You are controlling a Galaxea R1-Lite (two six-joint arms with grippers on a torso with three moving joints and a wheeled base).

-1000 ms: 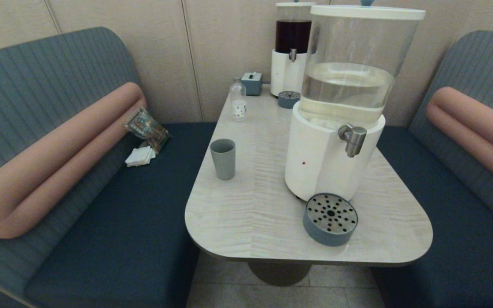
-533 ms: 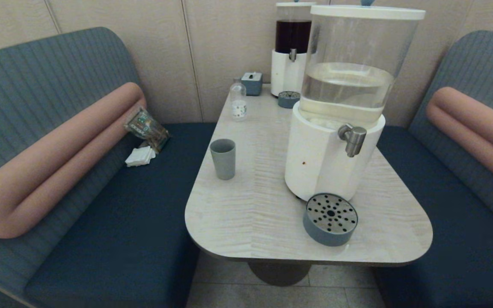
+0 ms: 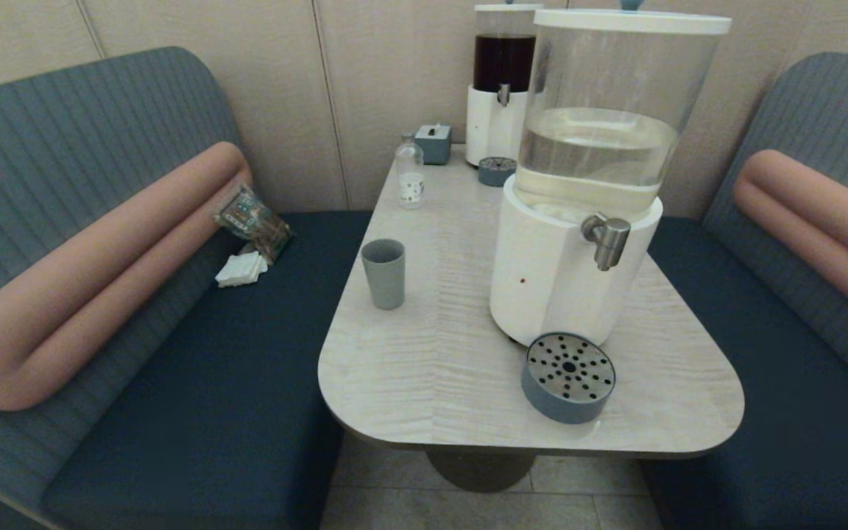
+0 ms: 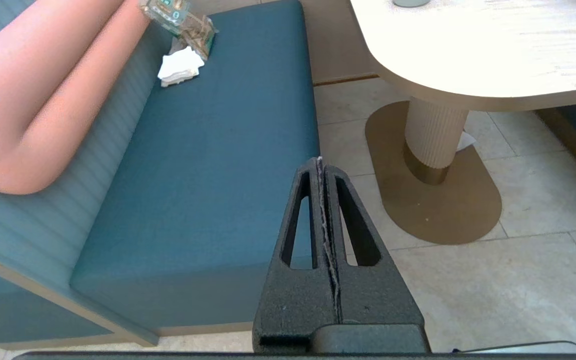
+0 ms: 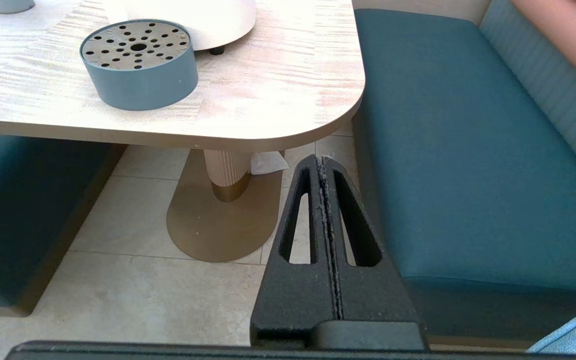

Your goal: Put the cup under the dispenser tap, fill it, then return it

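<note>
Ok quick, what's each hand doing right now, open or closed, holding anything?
Left hand: closed, empty, low beside the table.
Right hand: closed, empty, low by the table's edge.

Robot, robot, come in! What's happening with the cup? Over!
Left gripper and right gripper shut, empty, low off the table. Cup upright on table, untouched. Drip tray under tap clear.

Each claw (image 4: 320,165) (image 5: 324,162) has matte black, wedge-shaped fingers with slotted cut-outs.
</note>
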